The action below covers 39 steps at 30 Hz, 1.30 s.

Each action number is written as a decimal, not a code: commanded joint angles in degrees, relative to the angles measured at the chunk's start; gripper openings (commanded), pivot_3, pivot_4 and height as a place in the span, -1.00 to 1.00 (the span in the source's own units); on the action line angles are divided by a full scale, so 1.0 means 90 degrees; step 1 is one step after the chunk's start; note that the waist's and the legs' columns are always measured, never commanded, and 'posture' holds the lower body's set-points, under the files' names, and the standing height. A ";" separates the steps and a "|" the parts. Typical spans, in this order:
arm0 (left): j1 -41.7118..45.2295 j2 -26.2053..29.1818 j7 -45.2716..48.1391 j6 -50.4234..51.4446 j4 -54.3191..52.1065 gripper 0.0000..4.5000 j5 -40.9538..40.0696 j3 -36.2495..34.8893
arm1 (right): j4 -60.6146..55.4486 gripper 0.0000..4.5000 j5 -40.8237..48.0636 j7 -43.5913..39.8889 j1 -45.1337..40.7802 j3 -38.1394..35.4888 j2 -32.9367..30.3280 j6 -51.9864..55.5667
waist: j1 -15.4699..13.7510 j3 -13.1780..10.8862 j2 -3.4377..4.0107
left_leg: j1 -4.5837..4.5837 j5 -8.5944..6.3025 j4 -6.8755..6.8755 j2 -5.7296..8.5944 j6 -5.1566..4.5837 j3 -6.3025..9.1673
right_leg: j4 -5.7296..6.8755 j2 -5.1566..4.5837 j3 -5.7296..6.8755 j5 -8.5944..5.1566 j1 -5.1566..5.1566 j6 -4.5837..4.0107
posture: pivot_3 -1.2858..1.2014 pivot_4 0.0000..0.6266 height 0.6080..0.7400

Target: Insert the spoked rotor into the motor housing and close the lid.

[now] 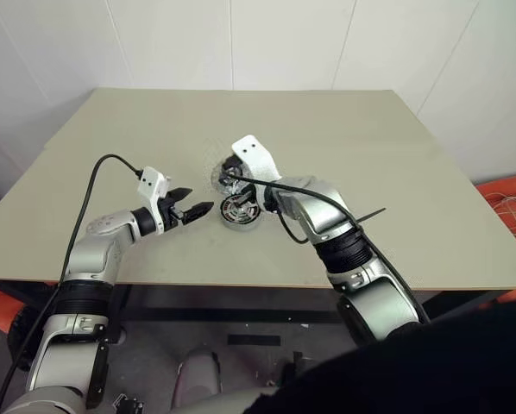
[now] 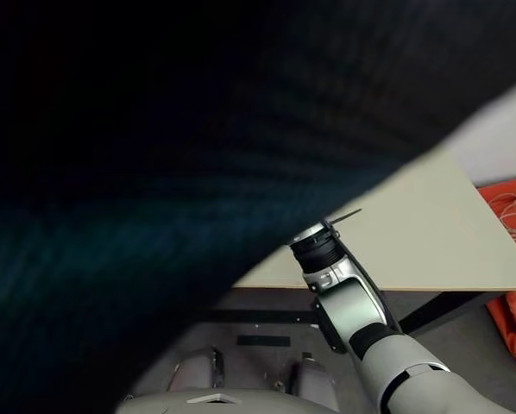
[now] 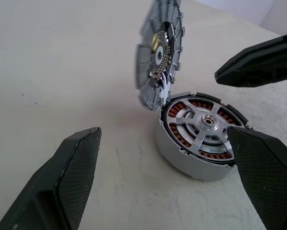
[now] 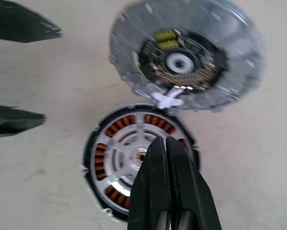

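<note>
The motor housing (image 3: 199,143) sits near the middle of the beige table (image 1: 396,172), a squat silver cylinder with its top uncovered. Inside it lies the spoked rotor (image 4: 129,153): silver spokes run out from a shiny hub to a black outer ring, and copper-coloured coils show through the gaps between the spokes. The rotor looks seated flush with the housing's rim, though the right gripper's fingers hide part of it in the right wrist view.

The lid (image 3: 159,52) is not on the housing. It stands tilted up at the housing's far edge, its grey ribbed rim raised and its dark inner face with yellow-green parts turned toward the housing. A small white piece at its lower edge meets the housing's rim; whether that piece joins the two is hard to tell.

The right gripper (image 4: 166,148) hangs over the housing with its two black fingers pressed together, pinching nothing, the tips above the rotor near its hub. The left gripper (image 1: 194,210) waits just left of the housing with its fingers spread wide apart, holding nothing and touching neither the housing nor the lid.
</note>
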<state>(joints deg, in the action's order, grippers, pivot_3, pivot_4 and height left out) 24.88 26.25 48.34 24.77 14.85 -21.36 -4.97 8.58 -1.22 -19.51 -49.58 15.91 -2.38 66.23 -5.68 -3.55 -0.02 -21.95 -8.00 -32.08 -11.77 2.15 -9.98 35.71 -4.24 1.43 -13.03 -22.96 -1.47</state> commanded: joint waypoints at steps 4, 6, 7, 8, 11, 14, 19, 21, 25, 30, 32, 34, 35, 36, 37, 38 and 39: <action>0.0215 0.0016 0.0038 -0.0159 -0.0087 0.98 -0.0038 -0.0061 | -0.0134 -0.97 -0.0079 -0.0122 0.0027 0.0211 -0.0403 -0.0792 | 0.0000 0.0000 0.0000 | 0.0000 0.0000 -0.0001 0.0000 0.0000 0.0000 | 0.0001 0.0000 0.0000 0.0001 0.0000 -0.0001 | 0.03 -1.00 1.00; 0.0215 0.0019 0.0039 -0.0154 -0.0091 0.98 -0.0039 -0.0067 | -0.0384 -0.97 -0.0219 -0.0701 0.0141 0.0736 -0.0975 -0.1589 | -0.0019 0.0000 0.0000 | -0.0002 0.0000 -0.0003 0.0001 0.0000 0.0001 | 0.0000 0.0000 0.0000 0.0002 0.0003 -0.0001 | 0.03 -1.00 1.00; 0.0211 0.0019 0.0037 -0.0153 -0.0096 0.98 -0.0038 -0.0070 | -0.0559 -0.97 -0.0379 -0.1022 0.0214 0.1072 -0.1365 -0.2133 | -0.0037 0.0000 0.0000 | -0.0002 -0.0001 -0.0005 0.0004 -0.0002 0.0001 | -0.0002 -0.0001 0.0001 0.0002 0.0007 0.0000 | 0.03 -1.00 1.00; 0.0198 0.0020 0.0040 -0.0158 -0.0101 0.98 -0.0035 -0.0070 | -0.0742 -0.97 -0.0510 -0.1439 0.0303 0.1373 -0.1816 -0.2707 | -0.0056 0.0000 0.0000 | -0.0004 -0.0003 -0.0008 0.0005 -0.0004 0.0002 | -0.0003 -0.0002 0.0001 0.0002 0.0009 0.0001 | 0.03 -1.00 1.00; 0.0185 0.0009 0.0043 -0.0191 -0.0072 0.98 -0.0030 -0.0069 | -0.0930 -0.97 -0.0683 -0.2112 0.0456 0.1550 -0.2755 -0.3821 | -0.0118 -0.0001 -0.0001 | -0.0004 -0.0006 -0.0015 0.0006 -0.0011 0.0003 | -0.0006 -0.0003 0.0001 0.0005 0.0017 0.0005 | 0.03 -1.00 1.00; 0.0206 -0.0022 0.0042 -0.0236 -0.0017 0.98 -0.0009 -0.0042 | -0.0790 -0.90 -0.0934 -0.2504 0.0478 0.1581 -0.3354 -0.4720 | -0.0125 -0.0001 -0.0001 | 0.0000 -0.0006 -0.0023 0.0000 -0.0011 -0.0001 | 0.0001 0.0000 0.0001 0.0005 0.0016 0.0004 | 0.03 -1.00 1.00; 0.0308 -0.0044 0.0067 -0.0301 0.0107 0.98 0.0014 -0.0008 | -0.0394 -0.28 -0.1145 -0.2857 0.0464 0.1510 -0.3475 -0.5209 | -0.0118 -0.0001 -0.0001 | 0.0011 -0.0020 -0.0040 -0.0002 -0.0035 -0.0005 | 0.0008 0.0000 0.0001 0.0005 0.0029 0.0002 | 0.03 -1.00 1.00; 0.0350 -0.0035 0.0086 -0.0332 0.0161 0.98 0.0025 0.0004 | -0.0447 0.00 -0.1239 -0.3050 0.0543 0.1633 -0.3407 -0.5328 | -0.0119 -0.0001 -0.0001 | 0.0010 -0.0022 -0.0046 -0.0002 -0.0039 -0.0004 | 0.0011 0.0000 0.0001 0.0006 0.0031 0.0001 | 0.03 -1.00 1.00; 0.0406 -0.0020 0.0102 -0.0368 0.0220 0.98 0.0037 0.0020 | -0.0540 0.29 -0.1415 -0.3365 0.0712 0.1903 -0.3249 -0.5590 | -0.0124 0.0000 -0.0001 | 0.0009 -0.0031 -0.0059 -0.0002 -0.0055 -0.0003 | 0.0011 0.0000 0.0001 0.0008 0.0039 -0.0002 | 0.03 -1.00 1.00; 0.0382 0.0008 0.0092 -0.0358 0.0184 0.98 0.0033 0.0003 | -0.0588 0.29 -0.1547 -0.3731 0.0850 0.2134 -0.2982 -0.5741 | -0.0123 0.0000 -0.0001 | 0.0003 -0.0047 -0.0075 -0.0002 -0.0080 -0.0002 | 0.0010 -0.0001 0.0001 0.0009 0.0042 -0.0003 | 0.03 -1.00 1.00; 0.0352 0.0019 0.0090 -0.0350 0.0153 0.98 0.0026 -0.0009 | -0.0507 0.29 -0.1651 -0.3819 0.0879 0.2217 -0.2923 -0.5868 | -0.0124 0.0000 -0.0001 | 0.0002 -0.0047 -0.0077 -0.0002 -0.0081 -0.0002 | 0.0010 -0.0001 0.0002 0.0009 0.0043 -0.0003 | 0.03 -1.00 1.00; 0.0318 0.0024 0.0071 -0.0336 0.0117 0.98 0.0016 -0.0024 | -0.0390 0.29 -0.1730 -0.3821 0.0874 0.2240 -0.2834 -0.5916 | -0.0123 0.0000 -0.0002 | 0.0004 -0.0048 -0.0077 -0.0002 -0.0081 -0.0001 | 0.0010 -0.0001 0.0002 0.0009 0.0045 -0.0003 | 0.03 -1.00 1.00; 0.0302 0.0025 0.0060 -0.0329 0.0097 0.98 0.0011 -0.0030 | -0.0336 0.29 -0.1763 -0.3818 0.0861 0.2234 -0.2796 -0.5937 | -0.0122 0.0000 -0.0001 | 0.0004 -0.0048 -0.0078 -0.0002 -0.0081 -0.0001 | 0.0010 -0.0001 0.0002 0.0009 0.0045 -0.0003 | 0.03 -1.00 1.00; 0.0285 0.0026 0.0050 -0.0322 0.0076 0.98 0.0005 -0.0037 | -0.0284 0.29 -0.1788 -0.3818 0.0843 0.2224 -0.2760 -0.5949 | -0.0123 0.0000 -0.0002 | 0.0006 -0.0048 -0.0078 -0.0002 -0.0081 -0.0001 | 0.0011 -0.0001 0.0002 0.0009 0.0046 -0.0003 | 0.03 -1.00 1.00; 0.0276 0.0026 0.0044 -0.0318 0.0063 0.98 0.0001 -0.0040 | -0.0253 0.29 -0.1810 -0.3827 0.0833 0.2208 -0.2735 -0.5962 | -0.0122 0.0000 -0.0001 | 0.0006 -0.0048 -0.0078 -0.0002 -0.0081 0.0000 | 0.0011 -0.0001 0.0002 0.0009 0.0047 -0.0003 | 0.03 -1.00 1.00; 0.0251 0.0022 0.0027 -0.0309 0.0037 0.98 -0.0006 -0.0048 | -0.0192 0.29 -0.1825 -0.3839 0.0796 0.2187 -0.2701 -0.5976 | -0.0122 0.0000 -0.0001 | 0.0009 -0.0048 -0.0078 -0.0002 -0.0081 0.0000 | 0.0011 -0.0001 0.0002 0.0009 0.0049 -0.0003 | 0.03 -1.00 1.00; 0.0232 0.0017 0.0013 -0.0303 0.0016 0.98 -0.0011 -0.0053 | -0.0133 0.29 -0.1827 -0.3867 0.0764 0.2169 -0.2672 -0.5983 | -0.0120 0.0000 -0.0002 | 0.0010 -0.0048 -0.0079 -0.0002 -0.0081 0.0000 | 0.0011 -0.0002 0.0002 0.0009 0.0051 -0.0003 | 0.03 -1.00 1.00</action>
<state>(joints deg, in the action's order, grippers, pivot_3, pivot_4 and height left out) 26.60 25.84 48.60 22.51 17.32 -21.12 -4.58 7.16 -17.24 -53.94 -41.23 36.70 -26.67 13.31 -6.76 -3.56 -0.04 -21.84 -8.43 -32.78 -11.79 1.42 -9.98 35.81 -4.26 1.44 -12.95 -22.48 -1.50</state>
